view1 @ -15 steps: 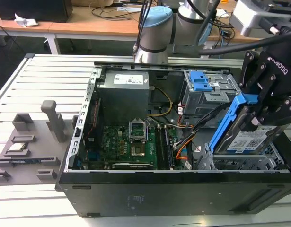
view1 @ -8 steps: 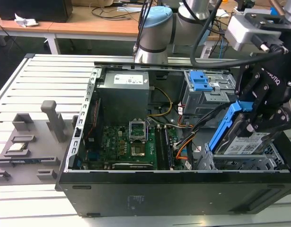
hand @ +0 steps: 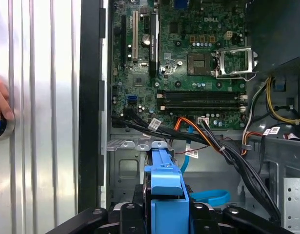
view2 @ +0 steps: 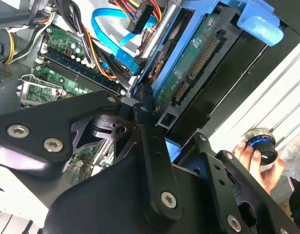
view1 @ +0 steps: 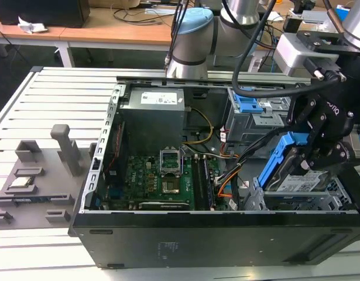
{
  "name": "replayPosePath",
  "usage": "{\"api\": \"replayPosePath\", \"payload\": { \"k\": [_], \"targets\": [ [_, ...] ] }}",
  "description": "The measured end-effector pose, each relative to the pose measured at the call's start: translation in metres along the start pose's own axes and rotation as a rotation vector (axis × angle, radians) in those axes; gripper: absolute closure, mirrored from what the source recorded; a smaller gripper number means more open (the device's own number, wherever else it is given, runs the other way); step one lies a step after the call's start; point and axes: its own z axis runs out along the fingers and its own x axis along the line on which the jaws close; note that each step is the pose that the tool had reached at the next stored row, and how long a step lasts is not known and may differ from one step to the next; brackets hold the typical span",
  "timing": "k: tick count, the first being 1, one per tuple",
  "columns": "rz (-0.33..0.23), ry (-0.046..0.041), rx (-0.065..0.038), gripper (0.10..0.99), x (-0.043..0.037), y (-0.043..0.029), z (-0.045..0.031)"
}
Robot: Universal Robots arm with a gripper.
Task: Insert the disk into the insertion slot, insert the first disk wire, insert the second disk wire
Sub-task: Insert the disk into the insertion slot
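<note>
Plainly, step one is under way and not finished. The gripper point(view1: 308, 167) has its fingers pressed onto the disk point(view1: 300, 182), pinching it by its blue carrier, and holds it tilted over the slot point(view1: 285, 203), which sits beside the motherboard point(view1: 162, 175) on the exterior view's right. One end of the disk hangs lower than the other, so it is judged part-way in at most, not seated flat in the slot.

In the second wrist view the disk's connector looks bare, with no plug in it. The first wire point(view2: 141, 14) lies loose between the motherboard and the disk, its black plug free. The second wire point(view2: 115, 44) curls in a loop close by, also between the motherboard and the slot, and is likewise unplugged (a person's hand point(view2: 252, 156) rests on a round knob outside the case, well apart from the motherboard).

So none of the three steps is complete as far as can be seen: the seating is in hand, and both wires are left
</note>
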Motion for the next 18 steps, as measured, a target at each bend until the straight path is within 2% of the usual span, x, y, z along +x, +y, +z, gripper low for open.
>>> {"api": "replayPosePath", "payload": {
  "k": [5, 6, 9, 10, 15, 18],
  "targets": [
    [0.000, 0.0009, 0.000, 0.714, 0.0000, 0.0000, -0.0001],
    [0.000, 0.0008, 0.000, 0.647, 0.0000, 0.0000, 0.0000],
    [0.000, 0.0016, 0.000, 0.647, 0.0000, 0.0000, 0.0000],
    [0.000, 0.0016, 0.000, 0.667, 0.0000, 0.0000, 0.0000],
    [0.000, 0.0028, 0.000, 0.980, 0.0000, 0.0000, 0.0001],
    [0.000, 0.0033, 0.000, 0.980, 0.0000, 0.0000, 0.0000]
  ]
}}
